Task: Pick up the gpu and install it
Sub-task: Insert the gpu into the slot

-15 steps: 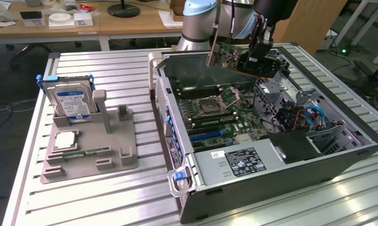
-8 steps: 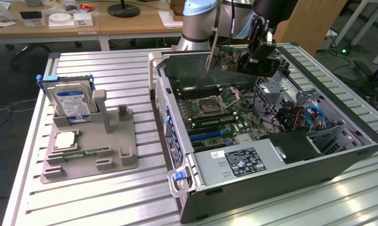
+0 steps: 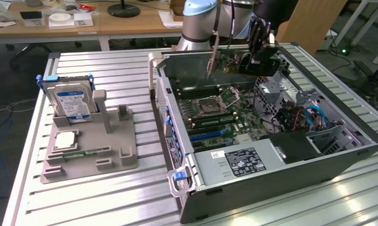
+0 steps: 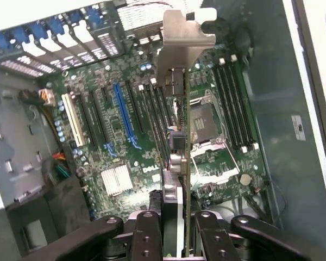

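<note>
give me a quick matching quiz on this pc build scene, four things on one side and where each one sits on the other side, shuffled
Things
1. gpu
2. hard drive
3. power supply
4. square silver chip

Places
A. lying flat on the grey holder
B. clamped in the gripper above the motherboard
C. standing upright in the grey holder
D. inside the open case, at its near end in the exterior view

Pairs: 1-B, 2-C, 3-D, 4-A

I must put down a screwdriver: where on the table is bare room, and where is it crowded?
Bare table slats lie between tray and near edge, and beyond the drive. Crowded over the case, where the claw holds the gpu.
</note>
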Available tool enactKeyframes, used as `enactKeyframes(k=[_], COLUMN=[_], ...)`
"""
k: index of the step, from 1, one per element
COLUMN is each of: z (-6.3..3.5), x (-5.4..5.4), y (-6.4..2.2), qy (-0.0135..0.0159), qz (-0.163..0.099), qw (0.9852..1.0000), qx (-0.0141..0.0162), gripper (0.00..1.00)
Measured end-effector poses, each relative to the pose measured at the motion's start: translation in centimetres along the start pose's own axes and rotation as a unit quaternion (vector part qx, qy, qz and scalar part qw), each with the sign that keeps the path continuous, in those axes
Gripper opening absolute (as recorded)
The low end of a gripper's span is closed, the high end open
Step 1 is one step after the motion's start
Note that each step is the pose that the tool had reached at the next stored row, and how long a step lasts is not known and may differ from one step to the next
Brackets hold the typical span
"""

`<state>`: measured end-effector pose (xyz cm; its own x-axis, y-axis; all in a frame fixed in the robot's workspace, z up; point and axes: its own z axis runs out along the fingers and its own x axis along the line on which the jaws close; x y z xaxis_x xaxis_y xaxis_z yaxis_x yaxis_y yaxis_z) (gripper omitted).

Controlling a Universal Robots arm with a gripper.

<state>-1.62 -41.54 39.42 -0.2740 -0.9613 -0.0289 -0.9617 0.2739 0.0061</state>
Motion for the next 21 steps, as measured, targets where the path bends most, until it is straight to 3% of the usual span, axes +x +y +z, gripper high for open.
enactKeyframes(k=[4, 8, 10, 17, 18, 20, 21], z=[0.16, 0.31, 0.38, 0.51, 0.53, 0.6, 0.64], x=[0.01, 0.01, 0.01, 0.03, 0.04, 0.07, 0.08], y=[0.01, 0.0, 0.0, 0.0, 0.01, 0.1, 0.14], qy=[0.0001, -0.0011, -0.0014, -0.0025, -0.0027, -0.0039, -0.004], qz=[-0.036, -0.062, -0.076, -0.081, -0.081, -0.082, -0.083], qw=[0.9994, 0.998, 0.9971, 0.9967, 0.9967, 0.9966, 0.9965], qx=[-0.0006, 0.0046, 0.0049, 0.0046, 0.0059, 0.0116, 0.012], gripper=[0.28, 0.28, 0.28, 0.28, 0.28, 0.28, 0.28])
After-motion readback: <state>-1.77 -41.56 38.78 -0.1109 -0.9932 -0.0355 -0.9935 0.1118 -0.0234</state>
